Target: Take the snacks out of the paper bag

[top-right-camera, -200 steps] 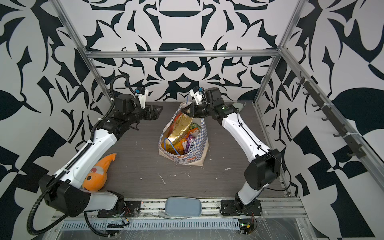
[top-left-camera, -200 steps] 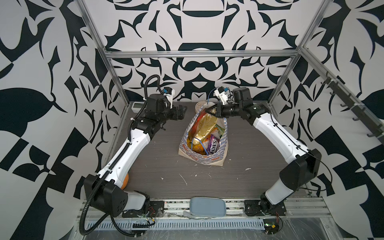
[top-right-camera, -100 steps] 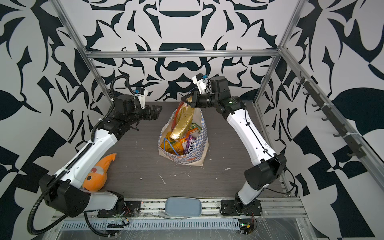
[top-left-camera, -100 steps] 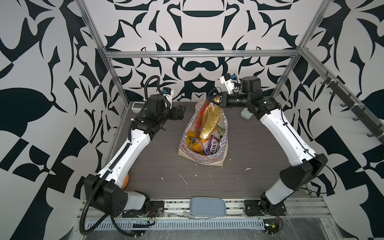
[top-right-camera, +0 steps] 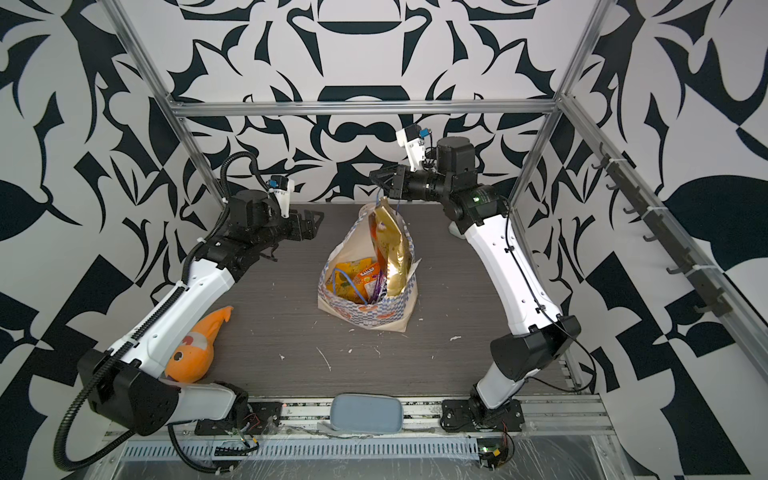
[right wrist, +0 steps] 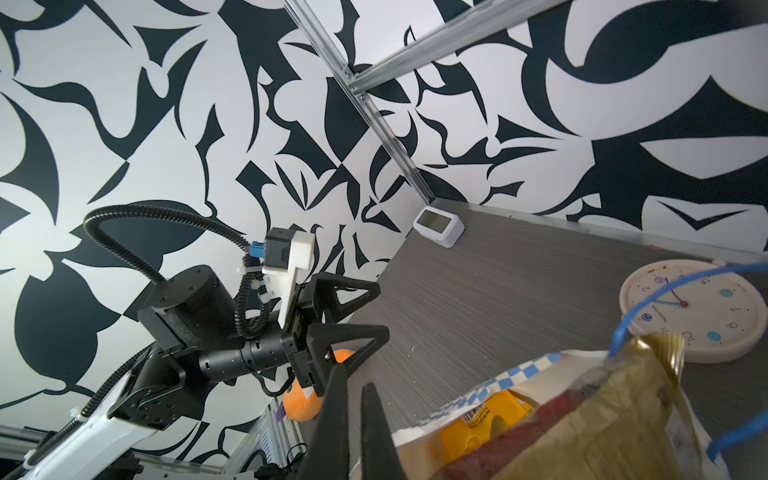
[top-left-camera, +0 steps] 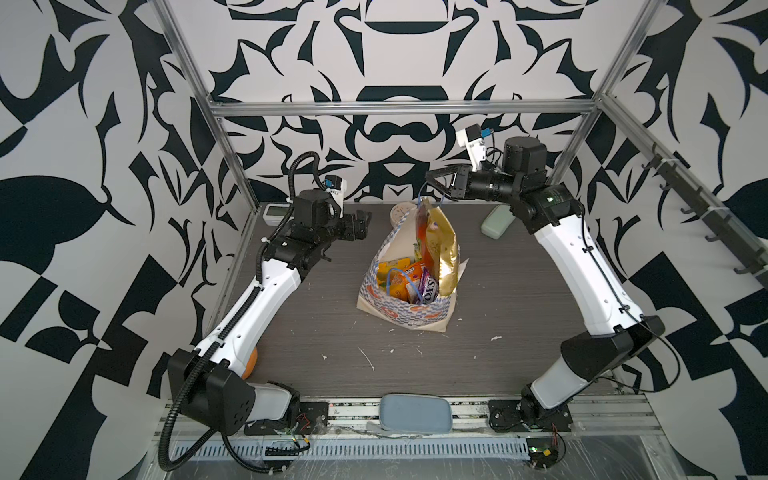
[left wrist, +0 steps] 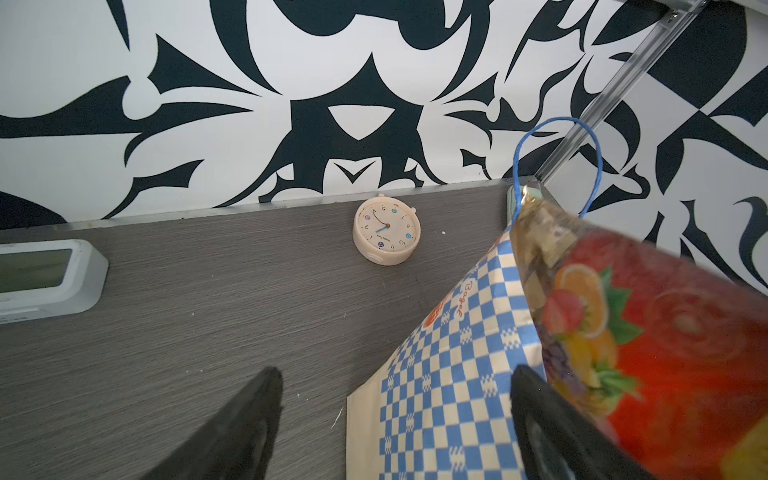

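- Right gripper (top-left-camera: 430,181) is rising clear above the paper bag (top-left-camera: 399,312), fingers pressed together, gripping nothing.
- Left gripper (top-left-camera: 362,219) is hovering wide open, empty.
- Snacks (top-left-camera: 405,283) are sitting inside the bag, mid-tabletop.

You see black-and-white patterned walls (top-left-camera: 395,41) at top, left and right. Aluminium rails (top-left-camera: 399,109) frame them. A grey wood-grain tabletop (top-left-camera: 519,332) fills the centre.

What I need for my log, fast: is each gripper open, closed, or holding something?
Left gripper: open, holding nothing.
Right gripper: closed above the bag, nothing seen between its fingers.
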Controlling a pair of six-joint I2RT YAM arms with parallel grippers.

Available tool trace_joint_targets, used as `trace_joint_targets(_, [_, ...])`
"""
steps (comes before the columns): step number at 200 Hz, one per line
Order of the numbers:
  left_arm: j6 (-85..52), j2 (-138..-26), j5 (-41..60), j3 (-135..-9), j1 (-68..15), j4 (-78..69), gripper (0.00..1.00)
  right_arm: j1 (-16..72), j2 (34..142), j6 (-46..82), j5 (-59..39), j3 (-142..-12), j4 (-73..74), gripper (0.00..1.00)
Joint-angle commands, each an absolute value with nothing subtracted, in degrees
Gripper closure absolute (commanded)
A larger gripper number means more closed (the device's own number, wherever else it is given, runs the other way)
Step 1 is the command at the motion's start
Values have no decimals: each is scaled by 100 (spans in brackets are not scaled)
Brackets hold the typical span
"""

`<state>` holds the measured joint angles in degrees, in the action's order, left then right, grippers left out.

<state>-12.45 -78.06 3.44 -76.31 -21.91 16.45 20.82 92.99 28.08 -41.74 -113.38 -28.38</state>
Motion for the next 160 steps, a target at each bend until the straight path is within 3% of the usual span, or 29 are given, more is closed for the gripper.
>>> trace_joint_targets(1, [-1310,-7839,364,-7615,-2174,1518,11,2081,8982,2605,-4137,-11413,-2519,100])
trace_joint_targets(29, [-1297,-7866,378,-7651,-2173,1589,11,2091,8984,2395,-3984,-11107,-2837,100])
trace_joint_targets(49, [-1203,-7906,452,-7681,-2175,1682,11,2155,8914,1968,-3286,-10995,-3549,100])
trace_joint_targets(86, [-1109,-8055,459,-7761,-2177,1805,11,3159,9267,1012,-765,-11526,-5402,53])
trace_joint_targets(97, [-1092,-8105,458,-7784,-2180,1813,11,3549,9498,791,-366,-11776,-5904,36])
trace_joint_targets(112, [-1069,-8135,445,-7789,-2176,1831,11,3929,9733,758,273,-11956,-6383,27])
trace_joint_targets(128, [-1031,-8132,419,-7755,-2180,1835,11,4199,9836,775,439,-11949,-6652,5])
trace_joint_targets(160, [-963,-8087,396,-7631,-2173,1807,10,4746,9935,862,539,-12055,-6881,0])
